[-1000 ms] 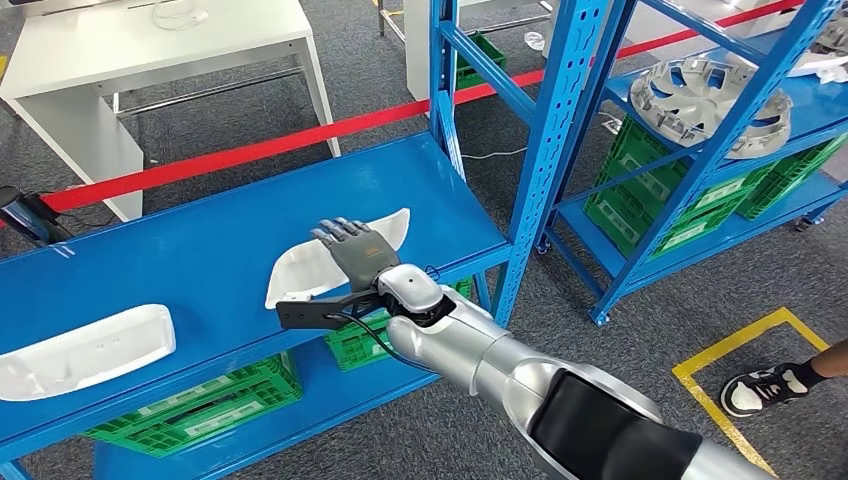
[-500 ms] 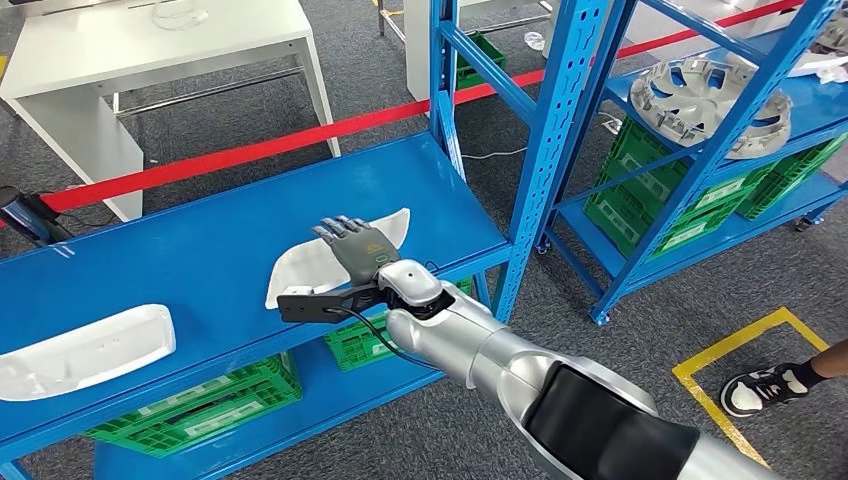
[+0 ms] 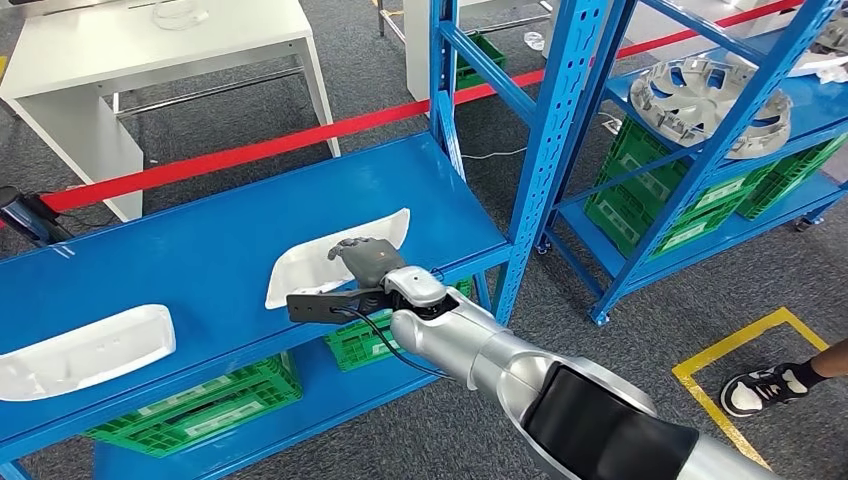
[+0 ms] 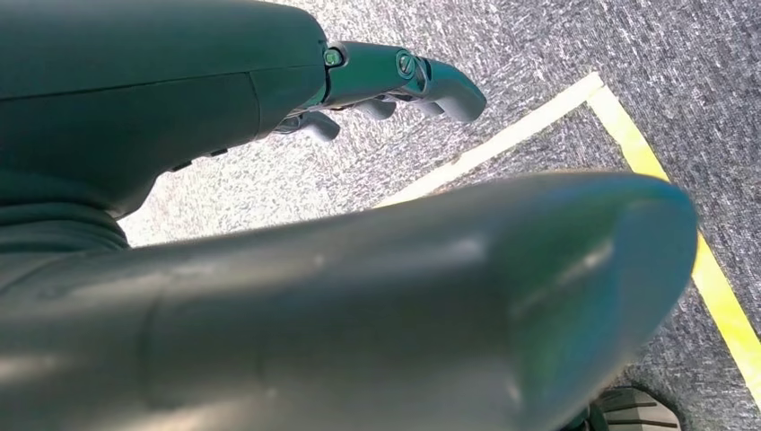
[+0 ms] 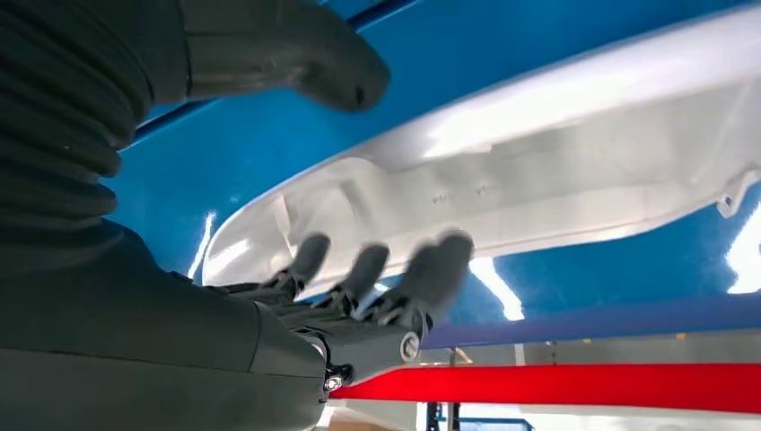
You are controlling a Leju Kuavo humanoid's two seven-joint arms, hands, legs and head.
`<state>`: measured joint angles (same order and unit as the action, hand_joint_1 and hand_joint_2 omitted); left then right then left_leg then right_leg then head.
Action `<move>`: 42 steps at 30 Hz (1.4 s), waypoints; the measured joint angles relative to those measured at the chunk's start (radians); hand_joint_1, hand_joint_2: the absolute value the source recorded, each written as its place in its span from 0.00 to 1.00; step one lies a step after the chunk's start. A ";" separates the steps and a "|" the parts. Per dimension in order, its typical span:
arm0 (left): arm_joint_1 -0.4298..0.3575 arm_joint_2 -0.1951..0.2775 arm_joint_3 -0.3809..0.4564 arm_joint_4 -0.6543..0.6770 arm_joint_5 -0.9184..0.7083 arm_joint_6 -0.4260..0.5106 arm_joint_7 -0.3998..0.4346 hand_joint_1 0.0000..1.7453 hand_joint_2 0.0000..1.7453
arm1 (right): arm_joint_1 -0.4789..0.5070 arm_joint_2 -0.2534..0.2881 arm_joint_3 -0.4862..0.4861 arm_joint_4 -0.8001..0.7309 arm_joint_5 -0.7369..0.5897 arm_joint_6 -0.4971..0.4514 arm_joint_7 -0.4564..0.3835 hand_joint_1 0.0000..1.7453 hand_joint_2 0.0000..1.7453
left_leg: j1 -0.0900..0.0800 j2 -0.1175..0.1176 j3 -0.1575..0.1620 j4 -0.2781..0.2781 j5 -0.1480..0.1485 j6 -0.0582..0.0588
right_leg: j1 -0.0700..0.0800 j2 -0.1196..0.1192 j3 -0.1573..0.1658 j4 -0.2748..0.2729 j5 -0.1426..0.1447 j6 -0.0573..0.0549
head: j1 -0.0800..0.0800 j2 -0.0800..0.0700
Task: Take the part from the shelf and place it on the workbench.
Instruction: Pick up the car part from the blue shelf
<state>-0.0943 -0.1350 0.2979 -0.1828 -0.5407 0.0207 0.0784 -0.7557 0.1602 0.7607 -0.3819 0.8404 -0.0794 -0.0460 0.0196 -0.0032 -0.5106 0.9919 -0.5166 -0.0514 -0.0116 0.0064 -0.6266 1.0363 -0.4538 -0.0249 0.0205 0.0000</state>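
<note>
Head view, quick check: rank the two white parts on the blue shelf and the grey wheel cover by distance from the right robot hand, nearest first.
1. White part under the right robot hand, mid-shelf.
2. Second white part, at the shelf's left end.
3. Grey wheel cover, on the far rack, upper right.

I see a glossy white plastic part [image 3: 335,255] on the smooth painted blue metal shelf [image 3: 200,250]. Below that shelf sit ribbed green plastic crates [image 3: 200,405]; the grey floor [image 3: 400,120] looks rough carpet.
</note>
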 joint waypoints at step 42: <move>-0.013 -0.007 0.000 -0.006 -0.020 0.009 -0.007 0.00 1.00 | 0.048 -0.068 -0.080 -0.134 -0.105 -0.167 -0.136 1.00 1.00 | 0.000 0.001 0.009 0.000 -0.001 0.003 | 0.000 0.001 0.011 -0.006 0.002 0.004 | 0.000 0.000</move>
<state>-0.1070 -0.1419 0.2983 -0.1884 -0.5610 0.0295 0.0714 -0.7081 0.0924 0.6809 -0.5163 0.7356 -0.2467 -0.1815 0.0193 -0.0017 -0.5020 0.9921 -0.5179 -0.0487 -0.0115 0.0079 -0.6153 1.0306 -0.4513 -0.0208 0.0206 0.0000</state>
